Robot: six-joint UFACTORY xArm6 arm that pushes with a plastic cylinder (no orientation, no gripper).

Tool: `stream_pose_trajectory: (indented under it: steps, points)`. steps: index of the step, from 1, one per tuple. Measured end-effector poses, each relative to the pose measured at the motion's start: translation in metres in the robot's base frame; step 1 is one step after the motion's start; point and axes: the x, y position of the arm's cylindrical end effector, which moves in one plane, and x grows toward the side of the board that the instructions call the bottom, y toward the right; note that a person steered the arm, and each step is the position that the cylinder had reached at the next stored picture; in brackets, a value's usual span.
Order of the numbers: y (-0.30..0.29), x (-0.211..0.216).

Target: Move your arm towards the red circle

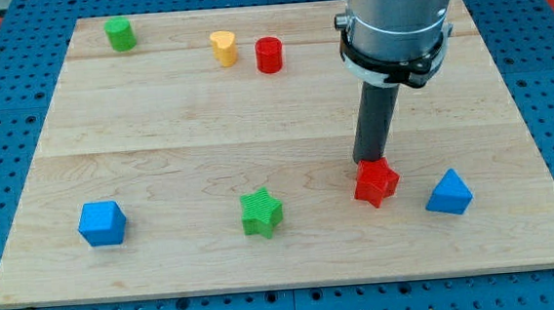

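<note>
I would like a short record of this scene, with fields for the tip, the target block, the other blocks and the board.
tip: my tip rests at the top edge of the red star-shaped block, apparently touching
target: red cylinder block, near the view's top, up and left of my tip, apart from it
beside target: yellow heart-like block, on its left
top left: green cylinder block
bottom row: blue cube block, green star-shaped block, blue triangular block
board: pale wooden board

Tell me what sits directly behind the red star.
The dark rod stands just behind the red star, toward the view's top. My tip appears against it; actual contact is hidden by the star.
</note>
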Motion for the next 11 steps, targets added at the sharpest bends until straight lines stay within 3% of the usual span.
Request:
stream_pose_trajectory:
  steps: [2,3,4,6,8,9,10,11]
  points:
    - [-0.002,0.018]
    - [-0.007,-0.031]
    - [0.031,-0.063]
    - [0.036,-0.182]
    - [-0.056,-0.275]
    - [-0.095,-0.27]
    - [-0.123,-0.235]
    - [-0.108,-0.188]
